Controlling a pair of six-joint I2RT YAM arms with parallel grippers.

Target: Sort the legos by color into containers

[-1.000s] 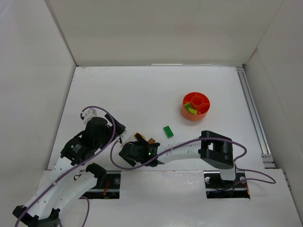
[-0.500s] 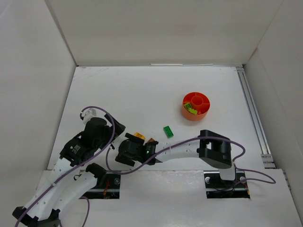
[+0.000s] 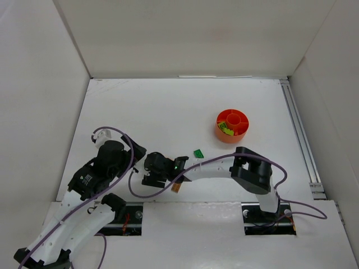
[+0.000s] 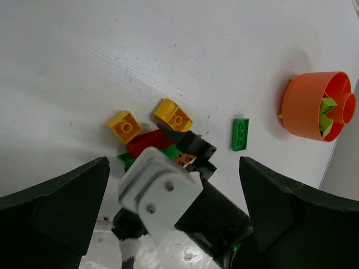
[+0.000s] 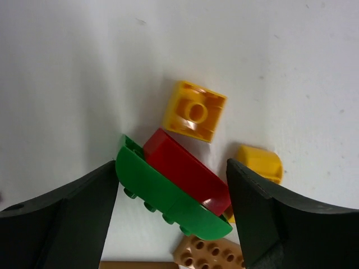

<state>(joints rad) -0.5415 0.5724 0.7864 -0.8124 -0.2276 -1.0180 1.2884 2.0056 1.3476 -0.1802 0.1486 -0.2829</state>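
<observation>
Fig.: legos (image 5: 195, 112) piled nr table's (image 3: 168, 106) near edge, right gripper (image 5: 171, 168) open astride pile, left gripper (image 4: 174, 162) wide open just beside at 9 o'clock; bowl (image 3: 224, 136) well apart, 2 o'clock.

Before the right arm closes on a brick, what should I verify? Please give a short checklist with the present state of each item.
1. Right gripper open above its target: ok, the jaws stand wide.
2. Only one brick between the fingers: not ok, the green brick and the red brick lie together in the gap.
3. Fingers free of both bricks: cannot tell, the green brick's end reaches one finger.
4. Left gripper clear of the right one: ok, open, empty, off to the side.
5. Bowl upright and apart from both arms: ok.
</observation>
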